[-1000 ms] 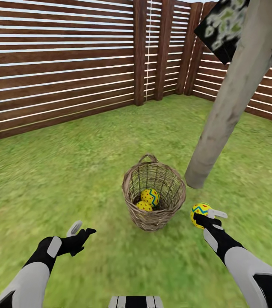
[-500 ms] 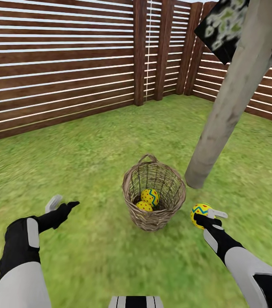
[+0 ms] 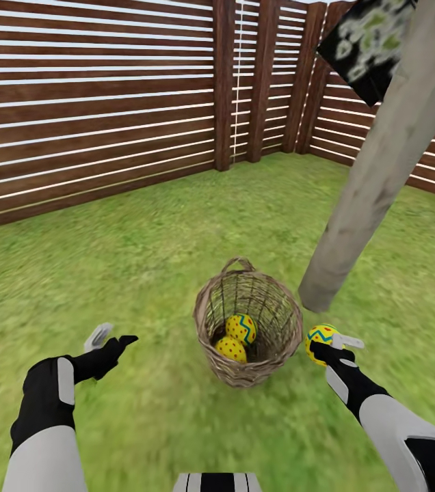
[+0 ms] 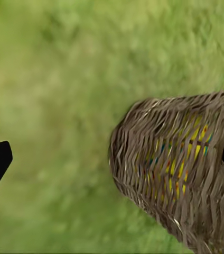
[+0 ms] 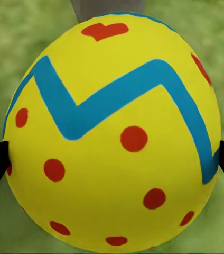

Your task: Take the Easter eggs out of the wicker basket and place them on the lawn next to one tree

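Mottled green lawn (image 3: 142,260) inside dark slatted fence (image 3: 87,102), tree (image 3: 375,178) nearby

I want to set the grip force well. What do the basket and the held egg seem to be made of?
The wicker basket looks like tan-brown woven cane: open strands with gaps, matte. The egg held in the right gripper looks hard and smooth, perhaps painted plastic or wood: an even yellow surface with a blue zigzag and red dots. The render cannot settle which.

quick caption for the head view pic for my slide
Right pincer holds one Easter egg near the tree trunk; two eggs sit in the wicker basket on the lawn.
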{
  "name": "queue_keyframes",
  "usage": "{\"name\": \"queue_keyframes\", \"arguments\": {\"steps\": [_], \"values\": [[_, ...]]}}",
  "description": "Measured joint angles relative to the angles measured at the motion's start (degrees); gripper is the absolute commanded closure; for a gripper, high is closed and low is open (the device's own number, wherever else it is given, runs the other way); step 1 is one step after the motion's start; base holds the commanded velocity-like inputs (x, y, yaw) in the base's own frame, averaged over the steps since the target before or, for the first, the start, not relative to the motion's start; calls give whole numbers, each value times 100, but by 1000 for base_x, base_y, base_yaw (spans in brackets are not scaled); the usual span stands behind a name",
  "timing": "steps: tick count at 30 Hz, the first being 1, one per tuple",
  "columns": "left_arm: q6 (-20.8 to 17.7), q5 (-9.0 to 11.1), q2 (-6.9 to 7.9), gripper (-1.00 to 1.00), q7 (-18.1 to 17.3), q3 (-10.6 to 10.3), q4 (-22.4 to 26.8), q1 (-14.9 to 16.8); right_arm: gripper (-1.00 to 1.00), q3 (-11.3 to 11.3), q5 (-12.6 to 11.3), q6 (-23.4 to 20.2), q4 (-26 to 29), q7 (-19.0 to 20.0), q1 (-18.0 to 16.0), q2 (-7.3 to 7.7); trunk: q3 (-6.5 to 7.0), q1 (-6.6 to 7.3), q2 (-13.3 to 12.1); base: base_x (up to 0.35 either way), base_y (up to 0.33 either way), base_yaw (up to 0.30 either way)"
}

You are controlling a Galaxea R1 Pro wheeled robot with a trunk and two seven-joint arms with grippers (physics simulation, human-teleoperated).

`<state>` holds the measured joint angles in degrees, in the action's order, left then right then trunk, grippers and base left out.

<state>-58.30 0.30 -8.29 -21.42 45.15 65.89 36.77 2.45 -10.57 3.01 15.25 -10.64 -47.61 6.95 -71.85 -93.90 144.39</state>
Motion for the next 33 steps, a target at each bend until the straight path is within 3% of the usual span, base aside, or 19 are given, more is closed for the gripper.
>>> {"name": "queue_keyframes", "arguments": {"steps": [7,33], "values": [[20,1,-7,-100,3,-11,-9,-1,100,0,0,2,0,0,0,0,0,-3,0,47,0,0],[27,7,-24,-100,-5,-26,-203,-1,100,-1,-2,2,-53,-3,0,0,-576,-70,34,0,0,0]]}}
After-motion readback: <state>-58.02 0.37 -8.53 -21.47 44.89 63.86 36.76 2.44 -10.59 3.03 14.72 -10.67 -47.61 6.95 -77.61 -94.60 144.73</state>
